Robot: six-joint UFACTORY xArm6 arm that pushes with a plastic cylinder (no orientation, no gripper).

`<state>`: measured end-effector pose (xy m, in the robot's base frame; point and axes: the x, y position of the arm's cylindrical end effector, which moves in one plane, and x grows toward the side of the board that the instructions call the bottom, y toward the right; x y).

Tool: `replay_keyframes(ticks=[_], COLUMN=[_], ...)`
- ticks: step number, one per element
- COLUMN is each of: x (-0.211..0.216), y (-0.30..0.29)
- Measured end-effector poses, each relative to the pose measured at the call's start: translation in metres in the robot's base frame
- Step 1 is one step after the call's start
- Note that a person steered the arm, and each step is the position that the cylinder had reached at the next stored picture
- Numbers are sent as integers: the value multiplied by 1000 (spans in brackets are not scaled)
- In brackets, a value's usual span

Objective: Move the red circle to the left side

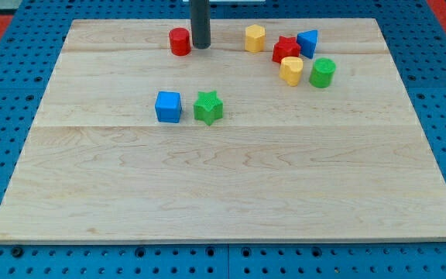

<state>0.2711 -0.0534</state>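
Note:
The red circle [180, 41], a short red cylinder, stands near the view's top edge of the wooden board [223, 178], left of centre. My dark rod comes down from the view's top, and my tip [200, 46] rests on the board just to the right of the red circle, touching it or nearly so.
A blue cube [168, 106] and a green star [207, 107] sit side by side below the red circle. At the top right lie a yellow block [255, 37], a red star [286, 49], a blue block [308, 42], a yellow block [291, 70] and a green cylinder [322, 73].

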Motion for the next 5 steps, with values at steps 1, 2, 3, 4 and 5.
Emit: replay_keyframes(ticks=[1, 2, 3, 4, 5], x=[-7, -28, -49, -44, -44], y=[-58, -25, -43, -108, -118])
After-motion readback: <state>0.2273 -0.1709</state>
